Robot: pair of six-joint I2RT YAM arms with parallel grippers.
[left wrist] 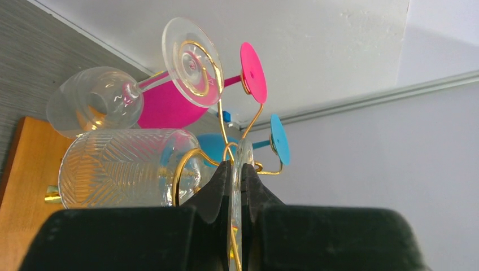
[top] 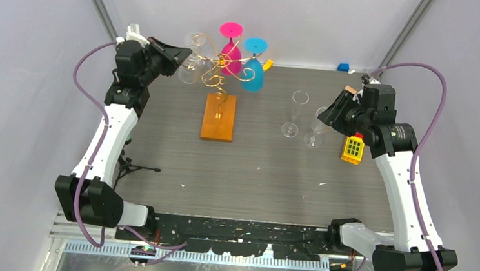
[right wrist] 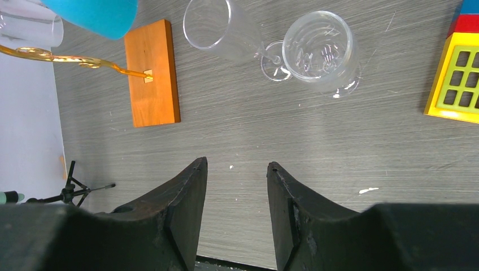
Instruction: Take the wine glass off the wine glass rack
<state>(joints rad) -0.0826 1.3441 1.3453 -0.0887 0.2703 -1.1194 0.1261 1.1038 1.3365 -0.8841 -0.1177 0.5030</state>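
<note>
The wine glass rack (top: pixel 220 66) is a gold wire stand on an orange wooden base (top: pixel 219 116) at the back of the table. Hanging from it are a patterned clear wine glass (left wrist: pixel 124 166), a plain clear one (left wrist: pixel 93 101), a pink one (left wrist: pixel 169 107) and a blue one (top: pixel 253 78). My left gripper (left wrist: pixel 237 165) is shut on the thin foot of the patterned glass, right beside a gold wire arm (left wrist: pixel 186 164). My right gripper (right wrist: pixel 237 166) hovers open over bare table, holding nothing.
A clear flute (top: pixel 297 111) and a short clear glass (top: pixel 317 125) stand on the table right of the rack, close to the right gripper. A yellow grid block (top: pixel 353 147) lies by the right arm. A small black tripod (top: pixel 133 166) sits by the left arm.
</note>
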